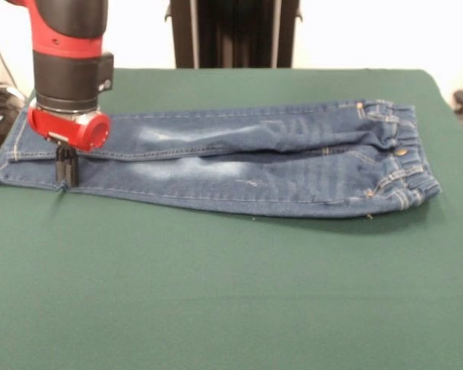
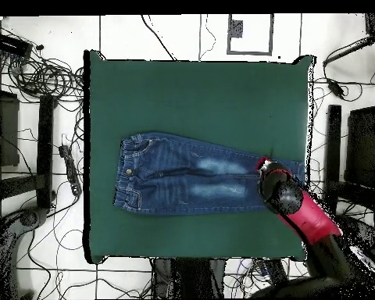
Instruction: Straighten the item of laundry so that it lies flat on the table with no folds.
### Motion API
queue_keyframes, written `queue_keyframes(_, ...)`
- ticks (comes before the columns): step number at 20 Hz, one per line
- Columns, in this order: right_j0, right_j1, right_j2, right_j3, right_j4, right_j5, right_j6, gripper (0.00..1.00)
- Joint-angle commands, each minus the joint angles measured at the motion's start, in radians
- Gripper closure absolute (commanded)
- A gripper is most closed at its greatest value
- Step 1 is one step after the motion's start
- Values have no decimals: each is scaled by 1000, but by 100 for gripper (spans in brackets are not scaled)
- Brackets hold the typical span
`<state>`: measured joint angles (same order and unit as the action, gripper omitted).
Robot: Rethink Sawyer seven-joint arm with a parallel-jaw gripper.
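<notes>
white tiled floor point(image 2: 167, 35) — tangled cables point(image 2: 46, 74)

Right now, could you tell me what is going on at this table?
The Sawyer arm has its gripper down on the hem end of the jeans, fingers together. The jeans lie lengthwise on the table, legs side by side and mostly flat, with a crease between the legs and some bunching near the waistband.

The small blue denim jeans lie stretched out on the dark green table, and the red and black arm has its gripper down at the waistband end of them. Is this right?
Not quite. In the front view the gripper is down at the leg-cuff end of the small blue denim jeans, opposite the elastic waistband. The rest holds: the jeans lie stretched out on the dark green table.
</notes>
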<state>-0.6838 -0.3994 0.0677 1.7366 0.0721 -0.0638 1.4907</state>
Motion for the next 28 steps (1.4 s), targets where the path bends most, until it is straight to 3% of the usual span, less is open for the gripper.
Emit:
queue_keyframes(1, 33, 223, 165, -65, -30, 171, 72, 100)
queue_keyframes(6, 138, 169, 66, -93, -4, 195, 117, 100)
queue_keyframes(11, 307, 138, -126, -186, -32, 7, 109, 100)
queue_keyframes(13, 330, 147, -160, -233, -48, -32, 89, 100)
queue_keyframes(19, 323, 170, -148, -349, -88, 54, 50, 100)
queue_keyframes(28, 262, 166, -65, -423, -197, 99, 20, 100)
